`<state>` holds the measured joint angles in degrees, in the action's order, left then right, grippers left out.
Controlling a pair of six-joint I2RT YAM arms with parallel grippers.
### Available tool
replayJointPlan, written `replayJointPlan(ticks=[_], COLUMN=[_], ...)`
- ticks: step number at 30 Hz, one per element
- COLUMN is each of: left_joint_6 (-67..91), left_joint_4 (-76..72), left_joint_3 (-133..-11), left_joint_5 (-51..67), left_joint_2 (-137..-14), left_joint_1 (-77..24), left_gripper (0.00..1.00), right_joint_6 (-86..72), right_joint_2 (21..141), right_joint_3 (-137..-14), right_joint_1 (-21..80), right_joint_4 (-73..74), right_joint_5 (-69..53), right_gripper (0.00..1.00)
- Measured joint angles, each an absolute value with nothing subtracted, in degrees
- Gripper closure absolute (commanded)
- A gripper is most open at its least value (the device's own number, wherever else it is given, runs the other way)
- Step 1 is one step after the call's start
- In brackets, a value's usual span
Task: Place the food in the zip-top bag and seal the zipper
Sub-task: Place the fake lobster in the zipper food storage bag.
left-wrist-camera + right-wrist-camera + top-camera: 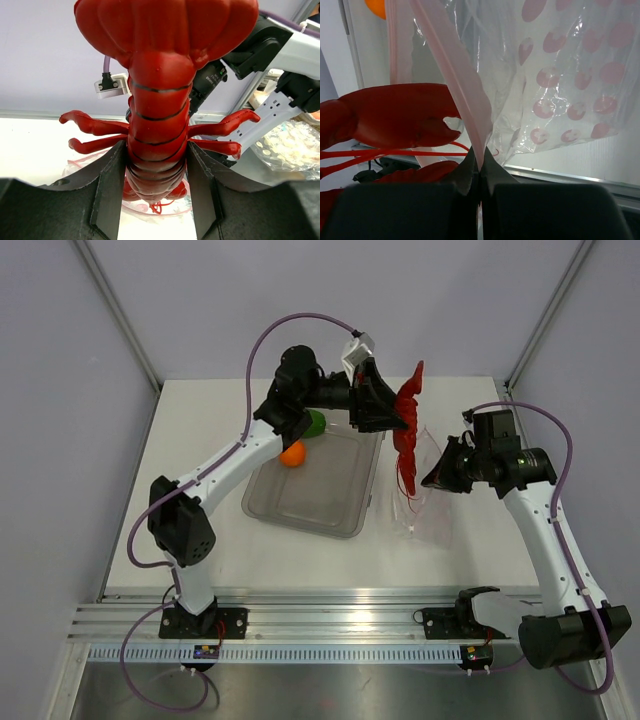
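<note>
The lobster (160,100) is clamped across its red body by the left gripper (156,195), one dark finger (112,190) pressed against each flank just behind the spread legs. Its tail fan points up and toward the far side; its head and claws hang down toward the near side. From above, the left gripper (397,412) holds the lobster (408,425) in the air beyond the tray's right far corner, with the thin red feelers trailing down onto the mouth of the zip-top bag (428,520).

The right gripper (480,170) is pinched tight on the zipper (465,90), the pink strip rising straight out from between its closed fingertips. To the right of the strip hangs the clear film of the zip-top bag (560,75), printed with pink spots. To the left, one claw of the lobster (395,120) sits close beside the strip; whether it is already past the bag's edge I cannot tell. In the overhead view the right gripper (432,478) lifts the far edge of the bag while the rest slumps on the table (200,440), right of the tray.

The orange fruit (292,454) lies in the far left corner of the clear tray (300,525). The green bell pepper (315,422) sits just beyond it at the tray's far rim, partly hidden under the left arm.
</note>
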<state>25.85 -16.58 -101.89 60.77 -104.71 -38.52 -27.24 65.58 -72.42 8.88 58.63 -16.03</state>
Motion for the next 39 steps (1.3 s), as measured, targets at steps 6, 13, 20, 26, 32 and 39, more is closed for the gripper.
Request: replayJointPlan(ticks=[6, 13, 20, 26, 32, 39], left_joint_6=[22.48, 18.17, 13.02, 7.81, 7.09, 7.33], left_joint_4=[-19.16, -21.23, -20.53, -19.22, -20.69, -21.12], left_joint_3=[-98.76, -90.59, -86.76, -84.34, -80.47, -75.68], left_joint_5=[60.82, 60.73, 54.87, 49.93, 48.75, 49.71], left_joint_2=[-104.64, -104.20, -101.71, -98.00, -97.34, -96.09], left_joint_1=[-40.25, -41.65, -42.83, -45.30, -45.54, -45.17], left_gripper=[1.00, 1.00, 1.00, 1.00, 1.00, 1.00], right_joint_6=[-27.83, -28.82, -31.14, -34.48, -36.47, -37.43], right_joint_2=[65.36, 65.41, 65.39, 64.77, 63.81, 63.57], right_joint_3=[-72.42, -72.42, -72.38, -72.03, -72.01, -71.50], right_joint_1=[8.93, 8.95, 8.95, 8.95, 8.95, 8.95], right_joint_4=[58.39, 58.28, 57.47, 54.70, 54.04, 53.30], right_joint_5=[-19.79, -22.13, -23.75, -26.57, -27.40, -28.01], right_gripper=[1.00, 1.00, 1.00, 1.00, 1.00, 1.00])
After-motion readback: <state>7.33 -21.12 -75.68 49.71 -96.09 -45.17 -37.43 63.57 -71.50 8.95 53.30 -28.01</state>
